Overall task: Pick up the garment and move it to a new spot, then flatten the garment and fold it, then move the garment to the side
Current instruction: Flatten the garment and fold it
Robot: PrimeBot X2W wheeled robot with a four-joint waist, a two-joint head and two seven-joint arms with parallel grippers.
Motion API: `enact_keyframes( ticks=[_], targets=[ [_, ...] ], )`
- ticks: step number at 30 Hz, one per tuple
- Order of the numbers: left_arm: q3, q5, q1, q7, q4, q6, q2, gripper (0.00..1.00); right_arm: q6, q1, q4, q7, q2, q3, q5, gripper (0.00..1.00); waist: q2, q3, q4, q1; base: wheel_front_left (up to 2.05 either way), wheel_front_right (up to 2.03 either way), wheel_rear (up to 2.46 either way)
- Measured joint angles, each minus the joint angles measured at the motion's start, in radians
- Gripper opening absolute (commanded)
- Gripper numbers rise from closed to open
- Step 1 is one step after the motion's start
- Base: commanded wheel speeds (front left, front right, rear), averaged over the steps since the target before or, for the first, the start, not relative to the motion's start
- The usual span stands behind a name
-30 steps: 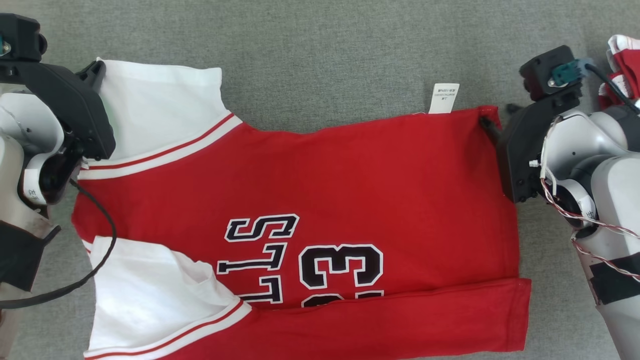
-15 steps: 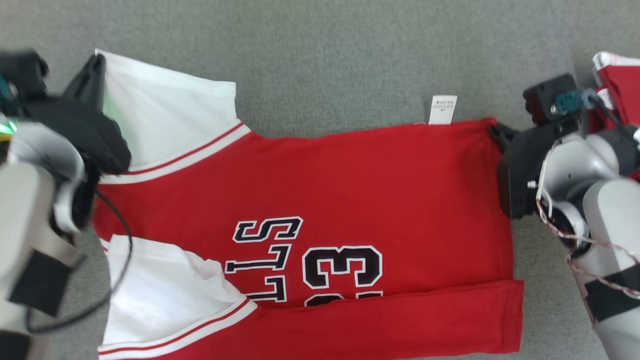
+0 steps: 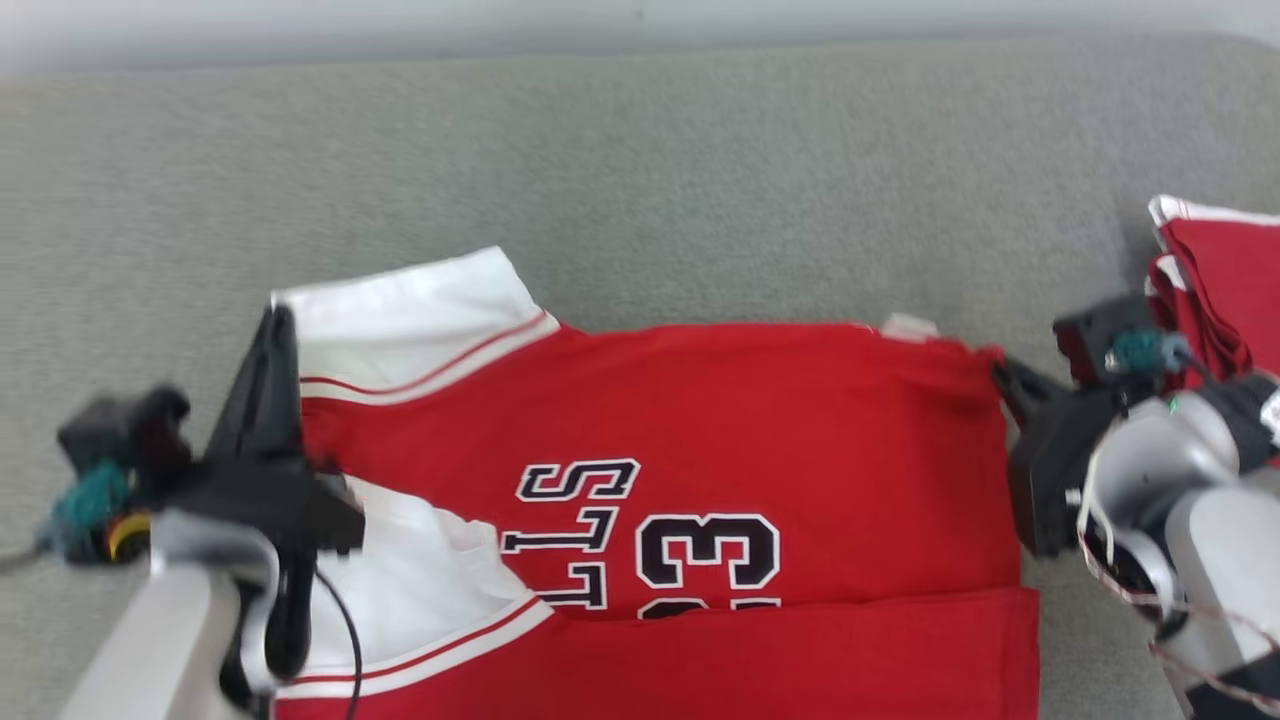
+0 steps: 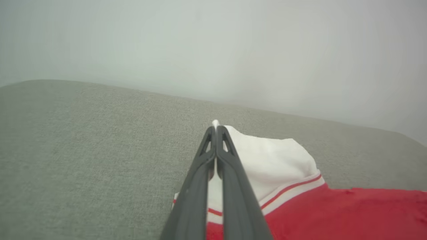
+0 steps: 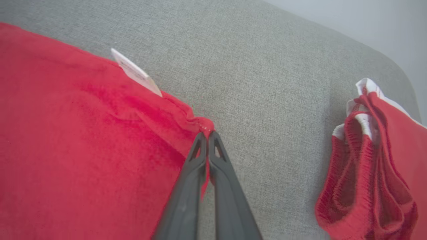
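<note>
The garment (image 3: 700,420) is a red jersey with white sleeves and black letters and the number 23, spread across the grey cushion. My left gripper (image 3: 275,318) is shut on the far white sleeve corner (image 4: 260,150) and holds it raised; in the left wrist view its closed tips (image 4: 216,128) pinch the white cloth. At the jersey's far right, my right gripper (image 3: 1000,368) is shut on the red hem corner (image 5: 205,125), lifted slightly off the cushion. A white label (image 5: 135,71) sticks out of the far edge. The near part of the jersey is folded over.
The grey fabric cushion (image 3: 640,180) stretches beyond the jersey, with its back edge near the top of the head view. A bunched red and white garment (image 3: 1215,275) lies at the far right, close to my right arm (image 3: 1180,500).
Both grippers have lifted and pulled the jersey's far edge toward me, so the far white sleeve has come nearer. The head camera has also shifted, showing more cushion beyond.
</note>
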Motion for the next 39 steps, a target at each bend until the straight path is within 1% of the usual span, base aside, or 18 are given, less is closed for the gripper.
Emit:
enact_keyframes(
  ticks=[4,9,13,17,20,24,28,39],
  targets=[
    [0.01,-0.022,0.117,-0.019,-0.084,0.027,-0.002,0.0,0.0,0.068,-0.025,0.001,-0.028,0.003,0.01,0.0,0.0,-0.03,0.025,0.0,0.0,0.0,0.0],
    [0.025,-0.068,0.229,-0.032,-0.166,0.043,-0.012,0.0,0.0,0.135,-0.047,0.023,-0.066,-0.012,0.02,0.0,0.0,-0.06,0.056,0.0,0.0,0.0,0.0],
    [0.049,-0.113,0.308,-0.04,-0.223,0.043,-0.022,0.0,0.0,0.176,-0.07,0.045,-0.077,-0.023,0.037,0.0,0.0,-0.081,0.072,0.0,0.0,0.0,0.0],
    [0.046,-0.141,0.372,-0.027,-0.258,0.042,-0.018,0.0,0.0,0.205,-0.092,0.072,-0.095,-0.029,0.05,0.0,0.0,-0.098,0.081,-0.0001,0.0,0.0,0.0],
    [0.049,-0.171,0.419,-0.024,-0.283,0.042,-0.03,0.0,0.0,0.226,-0.105,0.088,-0.1,-0.035,0.059,0.0,0.0,-0.107,0.084,0.0,0.0,0.0,0.0],
    [0.055,-0.216,0.474,-0.024,-0.308,0.033,-0.044,0.0,0.0,0.25,-0.121,0.107,-0.11,-0.051,0.07,0.0,0.0,-0.115,0.092,0.0,0.0,0.0,0.0],
    [0.054,-0.235,0.509,-0.016,-0.316,0.033,-0.049,0.0,0.0,0.286,-0.146,0.13,-0.119,-0.054,0.081,0.0,0.0,-0.119,0.101,0.0001,0.0,0.0,0.0],
    [0.048,-0.277,0.567,0.02,-0.29,0.036,-0.048,0.0,0.0,0.325,-0.179,0.167,-0.139,-0.048,0.098,0.0,0.0,-0.117,0.108,0.0002,0.0,0.0,0.0]
  ],
)
